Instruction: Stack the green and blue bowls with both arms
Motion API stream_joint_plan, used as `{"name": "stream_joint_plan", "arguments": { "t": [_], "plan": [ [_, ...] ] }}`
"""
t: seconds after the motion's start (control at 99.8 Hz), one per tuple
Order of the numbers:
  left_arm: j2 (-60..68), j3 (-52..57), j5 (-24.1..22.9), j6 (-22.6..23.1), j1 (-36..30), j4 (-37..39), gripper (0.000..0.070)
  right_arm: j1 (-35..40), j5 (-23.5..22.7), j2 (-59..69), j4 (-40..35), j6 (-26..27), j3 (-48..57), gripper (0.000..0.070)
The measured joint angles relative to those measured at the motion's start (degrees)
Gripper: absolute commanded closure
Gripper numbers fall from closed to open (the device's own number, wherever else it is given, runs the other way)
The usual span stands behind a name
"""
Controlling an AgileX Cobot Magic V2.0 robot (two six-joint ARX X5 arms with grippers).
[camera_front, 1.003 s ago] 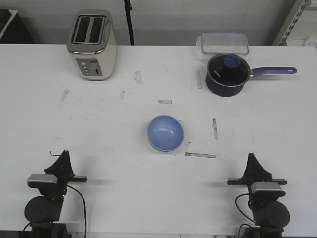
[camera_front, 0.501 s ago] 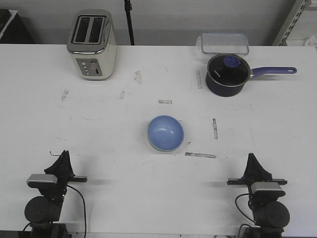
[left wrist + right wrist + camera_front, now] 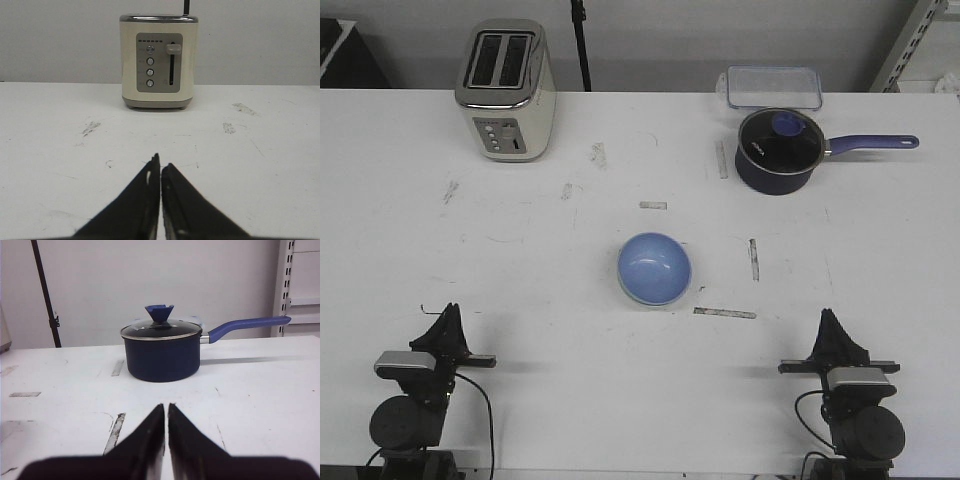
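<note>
- While both arms are parked at the near edge of the white scuffed table (image 3: 520,260), nothing is seen to have shifted across the last second: the bowls, the arms and the other items lie exactly as they did a moment ago.
- That stillness is judged to mean the stacking is finished, with only the rest pose left.
- The light periwinkle blue round bowl (image 3: 654,266) is found at the table's middle, and a thin pale mint green rim (image 3: 638,298) shows under its near edge, so the small mint green bowl is taken to be nested beneath it.
- The left gripper (image 3: 160,172), a black pincer, is seen with its two fingers drawn together, only a hairline slit between them; nothing is held, and no contact with the table can be made out.
- The right gripper (image 3: 166,412) is likewise closed to a narrow slit and empty.
- From the stacked bowls, each gripper is well apart, one to the near left (image 3: 447,328) and one to the near right (image 3: 832,335).
- Beyond the bowls, a cream two-slot toaster with a metal top (image 3: 507,90) stands to the far left, and a dark navy lidded saucepan with a long blue handle (image 3: 779,150) to the far right, a clear plastic lidded box (image 3: 773,86) just behind it.
</note>
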Motion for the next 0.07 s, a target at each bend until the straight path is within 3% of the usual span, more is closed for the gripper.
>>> {"name": "stream_joint_plan", "arguments": {
  "t": [0.07],
  "plan": [
    [0.0,0.0,0.0,0.0,0.0,0.0,0.0699,0.0,0.0,0.0,0.0,0.0,0.0,0.0696]
  ]
}}
